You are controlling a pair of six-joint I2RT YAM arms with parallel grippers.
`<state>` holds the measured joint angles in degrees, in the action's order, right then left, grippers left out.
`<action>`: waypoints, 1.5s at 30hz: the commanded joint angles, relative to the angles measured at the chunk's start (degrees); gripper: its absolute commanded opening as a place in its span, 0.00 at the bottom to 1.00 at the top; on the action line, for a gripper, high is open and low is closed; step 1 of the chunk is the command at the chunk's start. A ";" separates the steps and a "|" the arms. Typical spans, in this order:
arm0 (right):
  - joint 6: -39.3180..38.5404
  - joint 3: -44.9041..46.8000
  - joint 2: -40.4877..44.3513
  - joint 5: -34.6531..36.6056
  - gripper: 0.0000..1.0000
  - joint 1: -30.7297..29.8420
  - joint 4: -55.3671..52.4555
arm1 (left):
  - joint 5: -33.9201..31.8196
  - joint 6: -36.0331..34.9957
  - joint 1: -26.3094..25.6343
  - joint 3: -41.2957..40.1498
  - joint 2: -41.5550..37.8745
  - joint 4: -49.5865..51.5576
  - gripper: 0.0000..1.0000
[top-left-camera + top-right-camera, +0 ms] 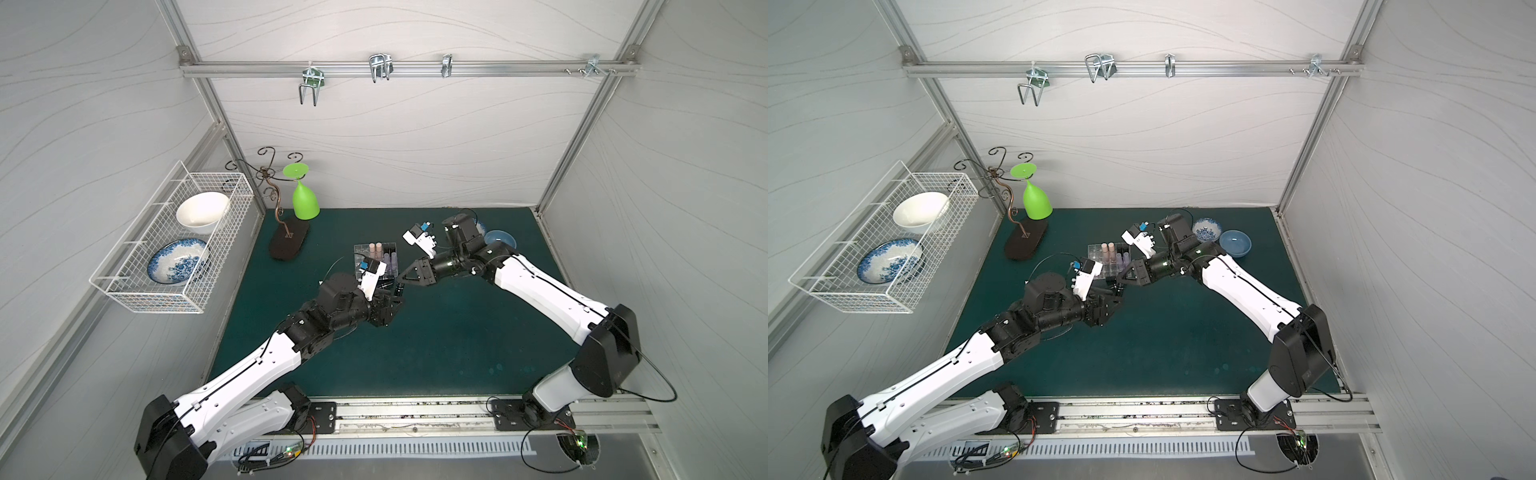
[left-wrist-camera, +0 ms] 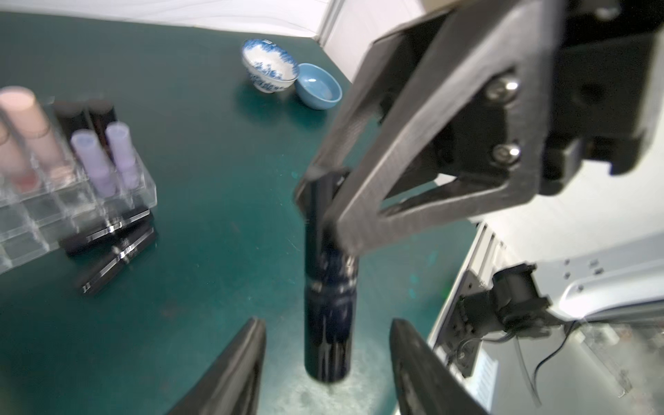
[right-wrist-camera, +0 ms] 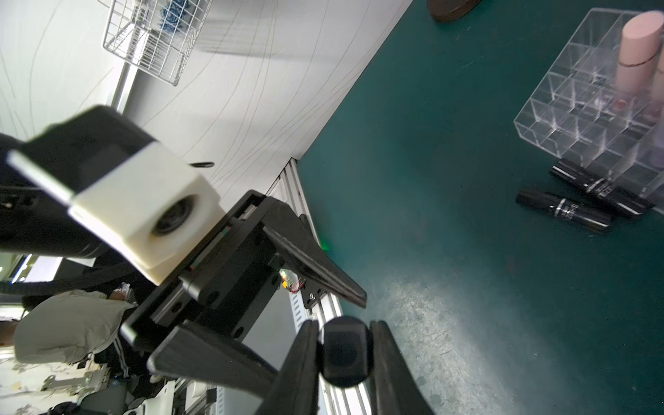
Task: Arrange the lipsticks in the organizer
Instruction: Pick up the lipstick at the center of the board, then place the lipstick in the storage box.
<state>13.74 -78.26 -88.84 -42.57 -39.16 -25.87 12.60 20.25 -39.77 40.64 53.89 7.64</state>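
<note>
**Gripper state.** The right gripper [image 2: 323, 201] was clenched on the upper end of a black lipstick [image 2: 328, 280]. The right wrist view showed the tube's round end pinched between both fingers. The left gripper [image 2: 326, 321] was released, with its fingers standing to either side of the tube's lower end and touching neither side. The tube hung clear of the tabletop [image 2: 201, 172].

**Reason for the hold.** This appeared to be a transfer between arms. It probably served to present the tube upright, so that it could be lowered into a cell.

**Surroundings.** The organizer [image 3: 549, 122] stood near both grippers, on the side away from the arm bases. It was a clear acrylic box divided into small square cells.
- Standing upright in the cells were pink lipsticks [image 2: 32, 122], lilac lipsticks [image 2: 97, 161] and dark tubes [image 2: 72, 115].
- Several cells nearest the grippers were empty.
- Two loose lipsticks [image 3: 564, 210] lay flat on the tabletop against the organizer's near wall. They were glossy black with silver bands and were not yet sorted.
</note>
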 commanded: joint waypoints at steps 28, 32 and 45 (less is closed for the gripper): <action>-15.44 -17.32 -28.24 51.93 0.16 -10.68 17.82 | -21.43 2.78 10.15 -10.23 -8.40 -1.16 0.66; -16.77 -20.57 -31.80 52.76 0.16 -10.68 18.33 | -20.84 2.51 10.41 -10.14 -7.57 -1.75 0.66; -17.57 -21.61 -35.35 54.79 0.16 -9.32 20.65 | -19.41 2.78 11.20 -10.33 -5.82 -3.24 0.66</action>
<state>-3.36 -99.22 -122.93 11.22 -49.10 -7.51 -7.68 22.74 -28.86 30.28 47.59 7.84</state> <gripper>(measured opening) 0.228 0.659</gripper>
